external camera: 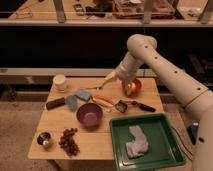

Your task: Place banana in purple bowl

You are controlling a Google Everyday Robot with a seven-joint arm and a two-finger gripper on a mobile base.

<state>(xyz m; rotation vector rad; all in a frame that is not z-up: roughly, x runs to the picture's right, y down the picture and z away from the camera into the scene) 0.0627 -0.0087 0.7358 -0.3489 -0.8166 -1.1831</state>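
Pincer [111,78] hangs over the back of the table [50,122] with its fingers apart and nothing between them. Just to its right sits an orange-brown bowl [131,88] with something round and reddish inside; what it is, I cannot tell. In front of the pincer, near the middle of the table, lies the banana [106,103], right beside a thin orange stick [101,97]. The purple bowl [90,115] stands just in front of the banana. A green tray [117,145] at the front right holds a crumpled white cloth [136,142]. A small metal cup [44,140] stands at the front left, next to dark grapes [69,140]
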